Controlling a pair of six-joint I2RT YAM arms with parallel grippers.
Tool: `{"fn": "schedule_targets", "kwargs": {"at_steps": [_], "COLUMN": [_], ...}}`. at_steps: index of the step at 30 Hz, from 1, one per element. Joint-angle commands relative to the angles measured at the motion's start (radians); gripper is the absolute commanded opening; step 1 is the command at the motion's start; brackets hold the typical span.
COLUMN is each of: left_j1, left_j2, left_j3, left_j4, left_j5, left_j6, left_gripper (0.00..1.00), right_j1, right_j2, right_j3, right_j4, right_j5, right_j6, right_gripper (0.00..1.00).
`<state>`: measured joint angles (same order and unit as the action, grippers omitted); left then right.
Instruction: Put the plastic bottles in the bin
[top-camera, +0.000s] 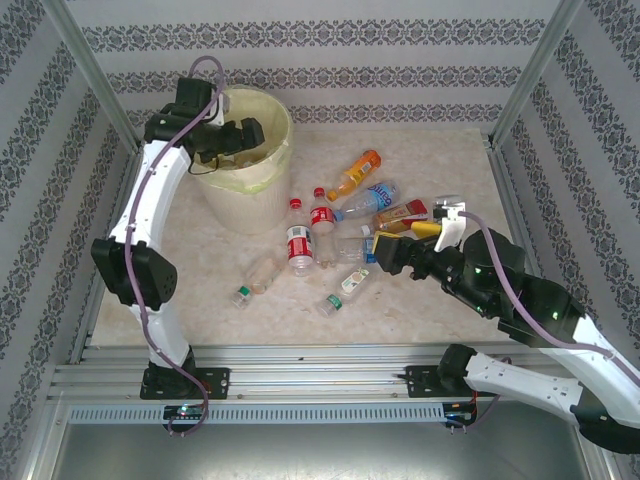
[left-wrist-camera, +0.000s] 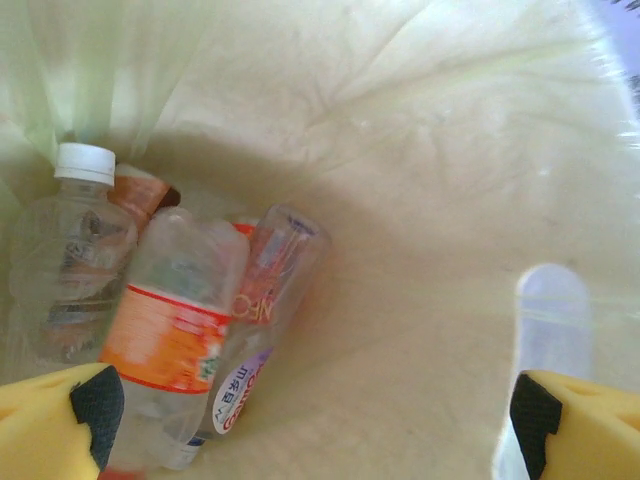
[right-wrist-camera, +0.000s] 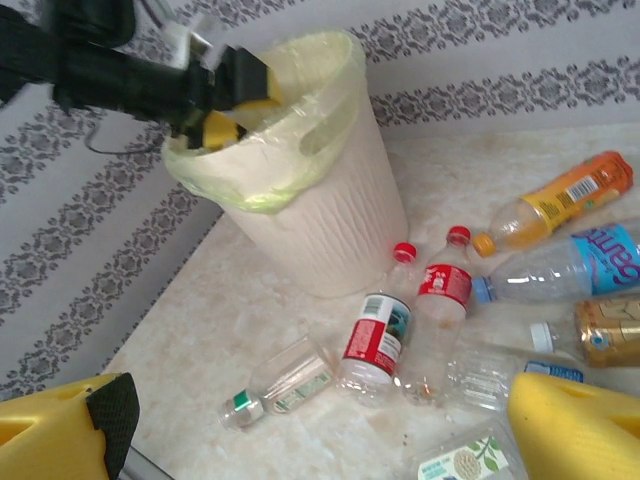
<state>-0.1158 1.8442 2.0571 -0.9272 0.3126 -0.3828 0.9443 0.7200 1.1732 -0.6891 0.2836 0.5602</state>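
The bin (top-camera: 262, 178) stands at the back left, lined with a pale bag. My left gripper (top-camera: 236, 136) hangs open over its mouth, and in the left wrist view the gripper (left-wrist-camera: 310, 430) has nothing between its yellow pads (left-wrist-camera: 50, 425). Below it, inside the bin (left-wrist-camera: 430, 150), lie an orange-labelled bottle (left-wrist-camera: 165, 340), a white-capped bottle (left-wrist-camera: 75, 240) and a red-labelled one (left-wrist-camera: 270, 285). Several plastic bottles lie on the table: a red-labelled one (right-wrist-camera: 377, 338), a red-capped one (right-wrist-camera: 440, 300), a green-banded one (right-wrist-camera: 285, 380), an orange one (right-wrist-camera: 560, 200). My right gripper (right-wrist-camera: 320, 440) hovers open above them.
More bottles lie right of the bin: a blue-labelled one (top-camera: 372, 197), a gold one (top-camera: 402, 213) and a green-labelled one (top-camera: 347, 288). Patterned walls and metal frame posts (top-camera: 95, 70) enclose the marble table (top-camera: 220, 310). The left arm (top-camera: 150, 220) arches up the table's left side.
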Motion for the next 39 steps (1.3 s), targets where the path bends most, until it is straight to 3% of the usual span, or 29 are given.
{"fn": "schedule_targets", "kwargs": {"at_steps": [1,11,14,20,28,39], "left_j1": [0.010,-0.004,-0.030,-0.130,-0.352,-0.557], "left_j2": [-0.093,-0.317,-0.410,-0.583,-0.719,-0.704], "left_j3": [0.006,-0.124,-0.235,-0.476,-0.733,-0.913], "left_j4": [0.049,0.109,0.146,0.207,0.288,0.343], "left_j5": [0.019,0.227,0.327,0.379,0.249,0.102], "left_j6": [0.040,0.117,0.135,0.160,0.126,0.073], "left_gripper": [1.00,1.00,1.00,1.00,1.00,1.00], "right_j1": [-0.014,-0.093,-0.144,-0.219,-0.399,-0.406], "right_j2": [-0.004,0.023,0.035,0.067,0.096,0.136], "right_j3": [-0.024,-0.105,-0.144,-0.217,-0.360,-0.475], "right_j4": [-0.057,-0.108,-0.090,-0.028,0.132,0.090], "right_j5": [0.025,0.007,-0.050,-0.125,-0.324,-0.315], "right_j6": [0.066,0.257,0.321,0.399,0.471,0.487], "right_gripper": [0.95,0.96,0.96,0.96,0.94,0.94]}}
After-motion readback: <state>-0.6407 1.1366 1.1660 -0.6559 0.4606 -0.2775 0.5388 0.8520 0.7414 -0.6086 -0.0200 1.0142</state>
